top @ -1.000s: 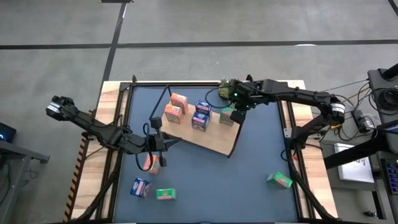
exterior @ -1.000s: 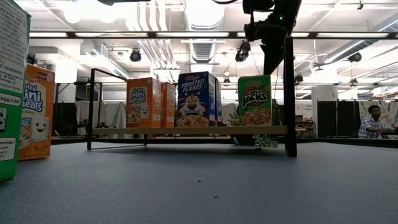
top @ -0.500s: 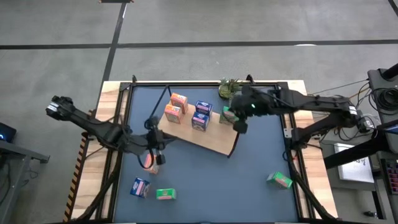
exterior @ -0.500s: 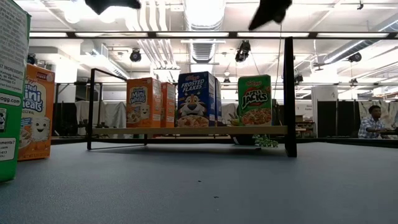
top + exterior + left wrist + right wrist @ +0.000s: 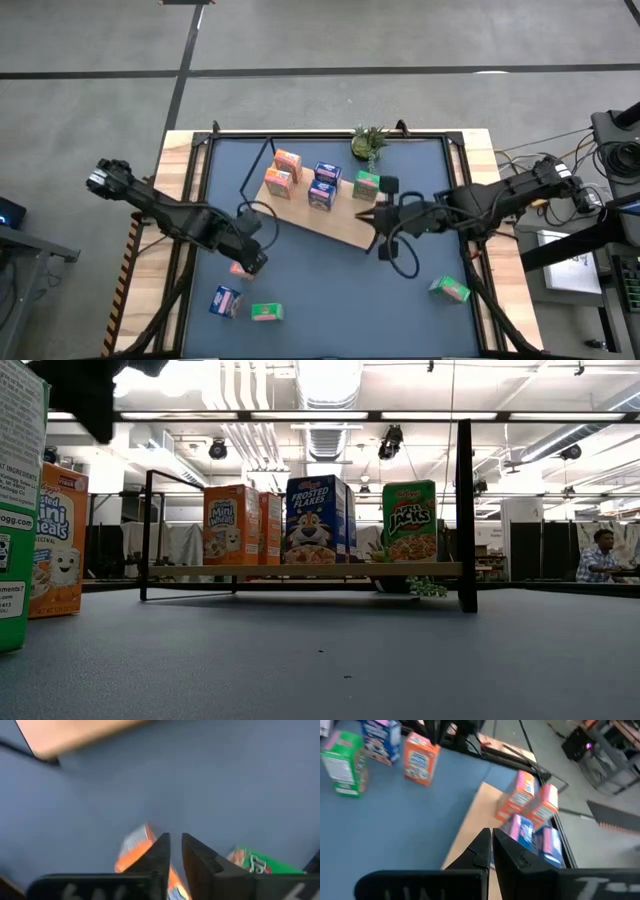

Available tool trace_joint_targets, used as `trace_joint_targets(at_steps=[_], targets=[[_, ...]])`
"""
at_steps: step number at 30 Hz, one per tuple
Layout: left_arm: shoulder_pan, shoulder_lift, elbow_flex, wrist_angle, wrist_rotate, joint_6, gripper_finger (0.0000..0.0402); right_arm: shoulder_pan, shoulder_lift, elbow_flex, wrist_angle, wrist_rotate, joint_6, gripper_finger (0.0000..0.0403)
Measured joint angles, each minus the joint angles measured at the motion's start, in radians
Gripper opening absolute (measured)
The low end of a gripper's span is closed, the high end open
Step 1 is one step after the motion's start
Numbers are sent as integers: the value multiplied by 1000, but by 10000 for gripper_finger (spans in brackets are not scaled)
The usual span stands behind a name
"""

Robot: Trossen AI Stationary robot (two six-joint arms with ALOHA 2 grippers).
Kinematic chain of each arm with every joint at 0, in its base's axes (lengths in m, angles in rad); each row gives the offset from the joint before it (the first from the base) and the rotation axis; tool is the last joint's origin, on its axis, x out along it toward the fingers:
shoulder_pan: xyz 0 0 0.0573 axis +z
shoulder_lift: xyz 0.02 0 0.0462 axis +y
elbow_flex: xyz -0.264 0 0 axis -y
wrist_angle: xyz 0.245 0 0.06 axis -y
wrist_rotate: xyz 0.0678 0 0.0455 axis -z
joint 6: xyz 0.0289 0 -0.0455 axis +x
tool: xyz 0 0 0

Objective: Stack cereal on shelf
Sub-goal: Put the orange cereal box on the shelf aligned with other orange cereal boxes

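Dark blue tabletop point(image 5: 420, 250) fills your work area, framed by pale wood edging, with a grey concrete floor around it and, in the low view, a lit ceiling and a seated person point(image 5: 598, 555) far off at the right. You have the shelf point(image 5: 335, 222), a light-wood board on thin black legs, lying at an angle across the far middle of the table. On it stand two orange Mini-Wheats boxes point(image 5: 282, 173) side by side, two blue Frosted Flakes boxes point(image 5: 323, 185) just beside them, and one green Apple Jacks box point(image 5: 366, 186) nearest the right end; a small green plant point(image 5: 367, 141) sits behind that end. Your left gripper point(image 5: 252, 262) hangs over the near-left part of the table, right above a third orange box point(image 5: 240, 267) that lies off the shelf; in its wrist view the fingers point(image 5: 161, 855) stand only a narrow slit apart, with nothing between them. Near the front edge lie a blue box point(image 5: 226, 301) and a green box point(image 5: 266, 312), close together. Your right gripper point(image 5: 384, 240) sits over the shelf's right end with its fingers point(image 5: 482, 850) pressed together and empty. Another green box point(image 5: 449, 289) lies alone near the right front corner, well apart from the shelf.
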Motion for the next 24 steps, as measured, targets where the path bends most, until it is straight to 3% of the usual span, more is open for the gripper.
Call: trace_joint_targets(at_steps=[4,15,19,24], targets=[[-16,40,4,-39,37,-63,90,18,-1,-31,27,-1,-12,9],[-111,111,79,-160,15,-221,244,17,-2,-40,36,-1,14,9],[-169,129,53,-163,15,-323,272,17,-2,-47,43,0,21,9],[-195,143,26,-162,-21,-372,277,17,-2,-51,60,-1,21,9]])
